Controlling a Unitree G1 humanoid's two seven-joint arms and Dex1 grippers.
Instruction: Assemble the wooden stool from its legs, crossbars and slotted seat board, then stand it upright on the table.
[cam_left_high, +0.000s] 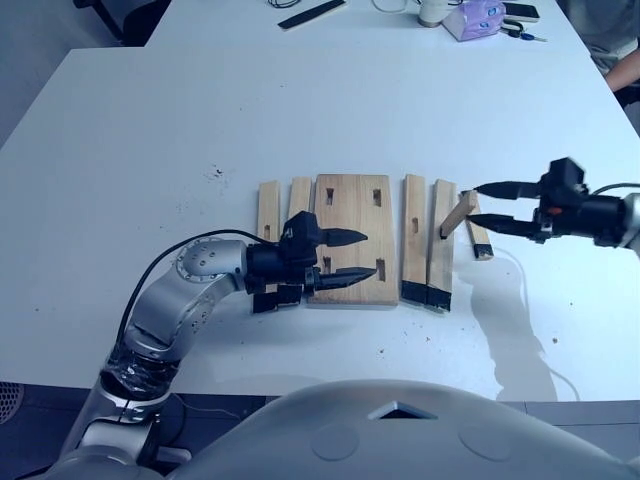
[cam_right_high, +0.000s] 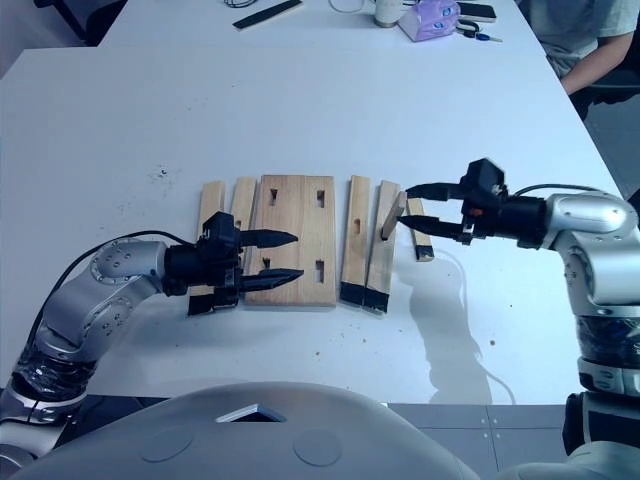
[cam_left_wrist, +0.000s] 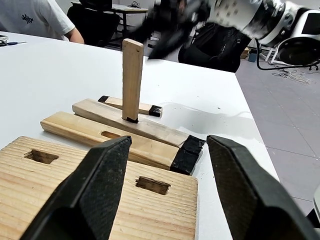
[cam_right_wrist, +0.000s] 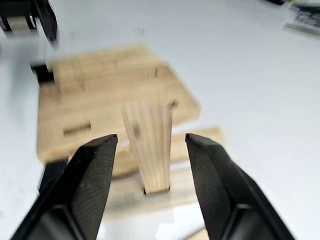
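Observation:
The slotted seat board (cam_left_high: 350, 215) lies flat mid-table, with two legs (cam_left_high: 268, 208) to its left and two black-tipped legs (cam_left_high: 413, 238) to its right. A short crossbar (cam_left_high: 459, 214) stands tilted in the slot of the outer right leg (cam_left_high: 441, 250); another short piece (cam_left_high: 479, 240) lies flat just beyond. My left gripper (cam_left_high: 368, 255) hovers open over the board's near edge, nothing between its fingers (cam_left_wrist: 102, 185). My right gripper (cam_left_high: 478, 204) is open at the crossbar's (cam_right_wrist: 149, 145) top end, one finger (cam_right_wrist: 95, 175) on each side, not closed on it.
A purple pack (cam_left_high: 476, 18), a black strip (cam_left_high: 312, 14) and small items lie along the far table edge. A person sits beyond the far right corner. White table surface (cam_left_high: 180, 120) spreads to the left and behind the parts.

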